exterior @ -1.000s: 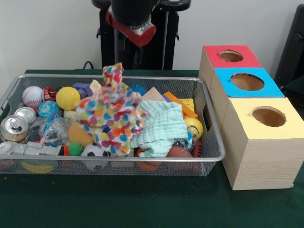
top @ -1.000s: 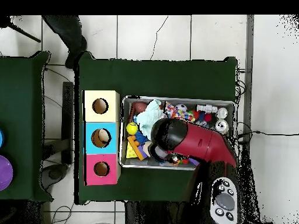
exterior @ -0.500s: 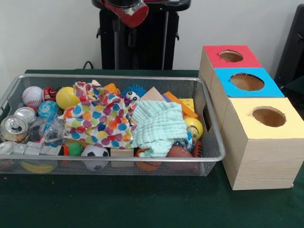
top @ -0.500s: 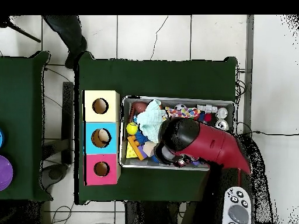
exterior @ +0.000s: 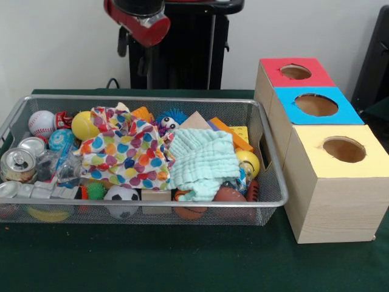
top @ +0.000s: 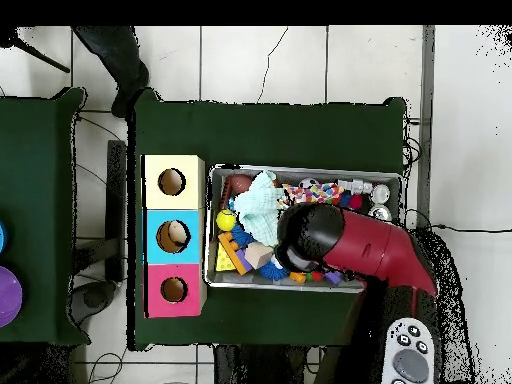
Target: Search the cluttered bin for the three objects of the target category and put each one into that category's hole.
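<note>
A wire bin (exterior: pixel 140 98) holds mixed clutter. On top lie a cloth with coloured dots (exterior: pixel 127 152) and a mint cloth (exterior: pixel 203 161). Around them are a baseball (exterior: pixel 41 122), a yellow ball (exterior: pixel 86 125), a soccer ball (exterior: pixel 123 196), a small football (exterior: pixel 231 196) and a drinks can (exterior: pixel 17 164). Three wooden boxes stand to the right, with holes in red (exterior: pixel 296 72), blue (exterior: pixel 316 104) and yellow (exterior: pixel 344 149) tops. The red and black end of my arm (exterior: pixel 138 21) hangs high above the bin's back left, touching nothing. In the overhead view the arm (top: pixel 350 245) covers part of the bin (top: pixel 305 170).
More items fill the bin: a yellow tennis ball (exterior: pixel 248 161), a banana (exterior: pixel 47 214), orange and yellow blocks (exterior: pixel 234 135) and a blue spiky toy (exterior: pixel 170 118). Green cloth covers the table (exterior: pixel 182 261). A second green table (top: pixel 35 210) stands beside it.
A second ago the dotted cloth hung lifted above the bin; it now lies spread in the bin again. The arm's end has risen and moved left in the front view.
</note>
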You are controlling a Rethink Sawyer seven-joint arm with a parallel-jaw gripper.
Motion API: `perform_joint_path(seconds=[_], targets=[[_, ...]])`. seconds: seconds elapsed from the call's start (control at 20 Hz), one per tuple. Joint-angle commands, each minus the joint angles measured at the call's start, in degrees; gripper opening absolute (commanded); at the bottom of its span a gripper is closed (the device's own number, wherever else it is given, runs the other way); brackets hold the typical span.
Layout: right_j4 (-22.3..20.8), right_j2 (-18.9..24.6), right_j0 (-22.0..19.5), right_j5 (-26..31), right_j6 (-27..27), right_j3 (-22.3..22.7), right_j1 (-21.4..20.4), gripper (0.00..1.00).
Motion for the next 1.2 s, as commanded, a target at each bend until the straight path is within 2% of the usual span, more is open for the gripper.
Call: perform_joint_path(seconds=[0.05,0.25,0.55,0.85,1.2], targets=[[-6.43,0.79,-1.73,-14.73,5.32,-2.91,7.29,1.0],[-8.11,-1.15,-1.27,-22.84,7.23,-5.04,10.87,1.0],[-7.23,-1.47,-2.66,-30.07,5.95,-6.48,14.68,1.0],[-5.88,-0.11,-5.12,-34.18,4.85,-8.74,19.47,1.0],[-5.59,3.52,-8.5,-35.75,2.85,-9.97,23.32,1.0]])
